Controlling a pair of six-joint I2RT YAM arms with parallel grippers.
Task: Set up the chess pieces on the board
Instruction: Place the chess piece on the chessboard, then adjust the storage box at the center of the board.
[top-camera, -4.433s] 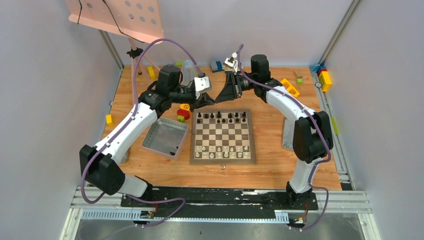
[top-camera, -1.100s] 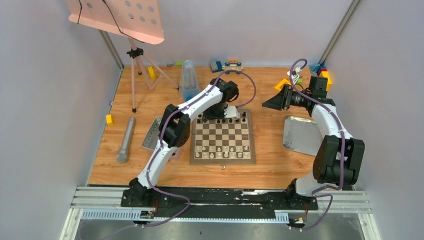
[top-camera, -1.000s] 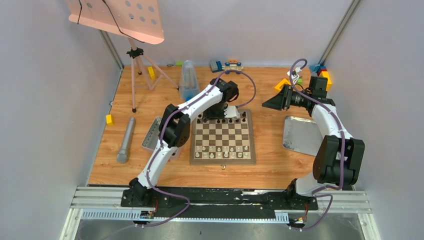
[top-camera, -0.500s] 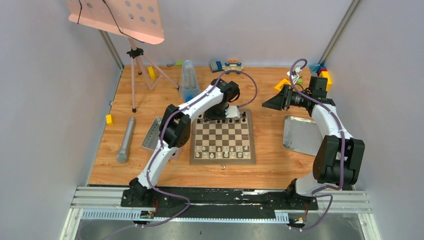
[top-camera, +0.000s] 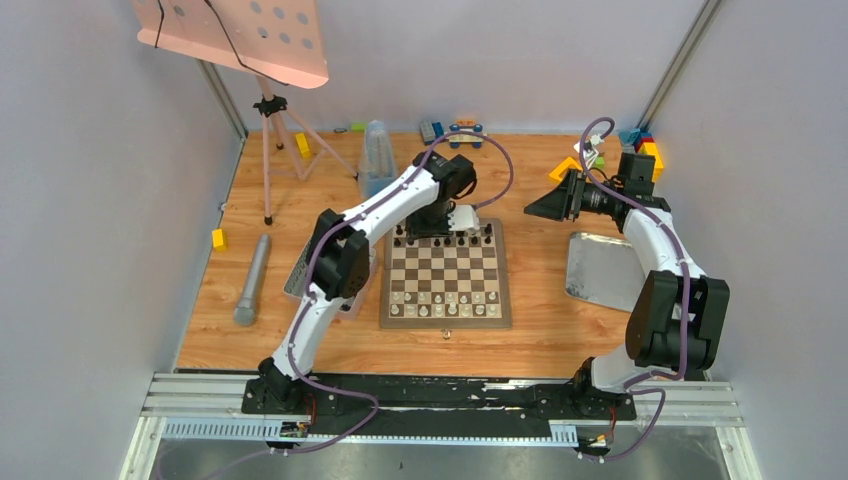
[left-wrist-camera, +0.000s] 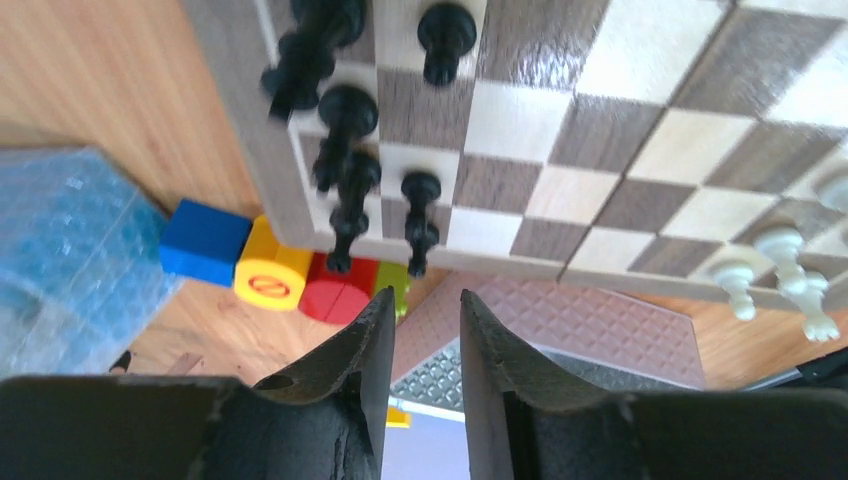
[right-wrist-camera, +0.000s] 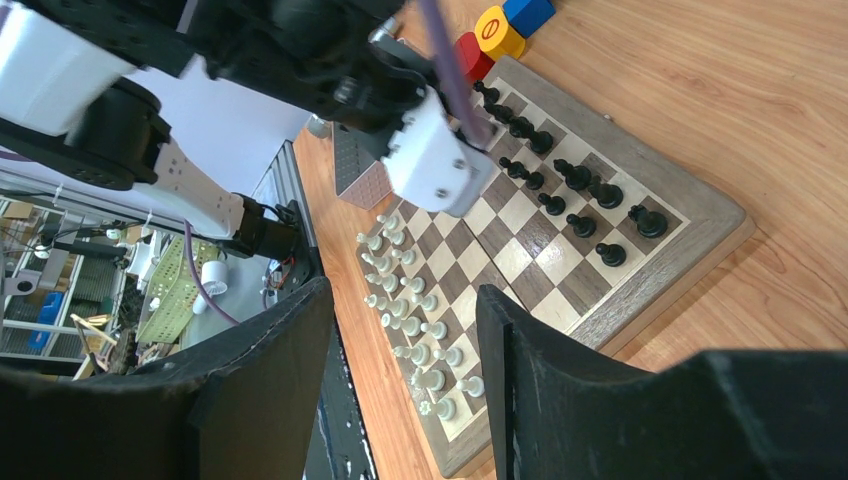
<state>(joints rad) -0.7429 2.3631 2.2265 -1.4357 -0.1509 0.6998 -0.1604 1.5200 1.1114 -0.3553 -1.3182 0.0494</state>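
The left gripper (left-wrist-camera: 427, 300) stands slightly parted, pinching nothing. Just beyond its fingertips, black chess pieces (left-wrist-camera: 420, 190) stand in the nearest rows of the board (left-wrist-camera: 600, 150). The white chess pieces (left-wrist-camera: 782, 243) stand farther off to its right. The right gripper (right-wrist-camera: 402, 292), spread wide and empty, faces the board from well apart.

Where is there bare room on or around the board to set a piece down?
Bare: the middle rows of the board, between the black pieces and white pieces; also the wood strip between board and metal sheet. Crowded: the far rows under the left gripper.
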